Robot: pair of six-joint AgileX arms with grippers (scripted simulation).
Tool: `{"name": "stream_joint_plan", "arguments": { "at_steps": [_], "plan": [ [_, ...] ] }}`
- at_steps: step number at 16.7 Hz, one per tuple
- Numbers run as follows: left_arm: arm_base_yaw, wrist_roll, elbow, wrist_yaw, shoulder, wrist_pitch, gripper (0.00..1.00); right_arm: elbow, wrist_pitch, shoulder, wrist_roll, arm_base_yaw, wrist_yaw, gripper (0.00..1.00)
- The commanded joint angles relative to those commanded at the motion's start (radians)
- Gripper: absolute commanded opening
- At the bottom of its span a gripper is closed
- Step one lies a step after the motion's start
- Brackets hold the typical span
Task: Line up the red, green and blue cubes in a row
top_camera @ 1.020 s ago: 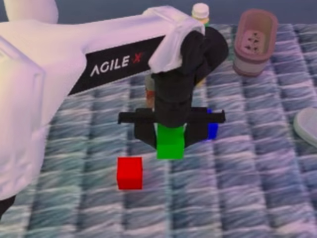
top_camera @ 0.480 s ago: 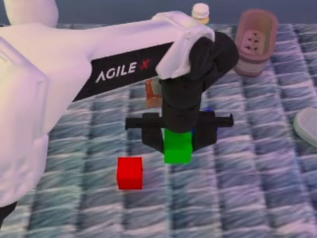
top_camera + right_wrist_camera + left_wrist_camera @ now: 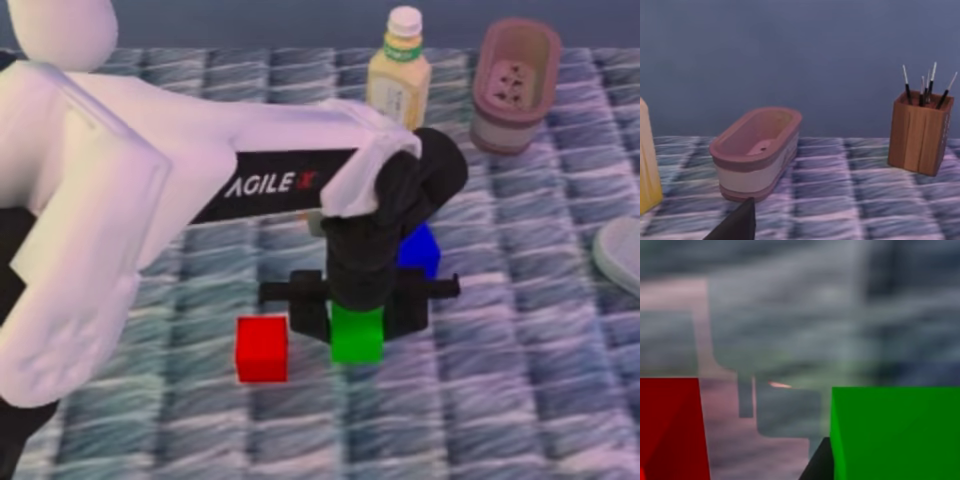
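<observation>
Beside the red cube (image 3: 262,349), left end effector (image 3: 357,322) grips green cube (image 3: 357,335).

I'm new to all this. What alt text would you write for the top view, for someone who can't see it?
Seen from above, the left gripper grips a green cube just right of a red cube; a blue cube sits behind it. A bottle and small tub stand at the far edge.

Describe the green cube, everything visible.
The green cube is a small, plain, bright green solid with flat matte faces. It sits upright between the black fingers of the left tool, which is shut on it. The red cube lies apart to its left, the blue cube behind to its right.
</observation>
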Motion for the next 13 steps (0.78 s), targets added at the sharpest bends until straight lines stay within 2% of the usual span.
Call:
{"name": "stream_joint_plan", "arguments": {
  "at_steps": [3,13],
  "plan": [
    [0.000,0.000,0.000,0.000,0.000,0.000,0.00,0.000,0.000,0.000,0.000,0.000,0.000,1.00],
    [0.000,0.000,0.000,0.000,0.000,0.000,0.75,0.000,0.000,0.000,0.000,0.000,0.000,1.00]
  ]
}}
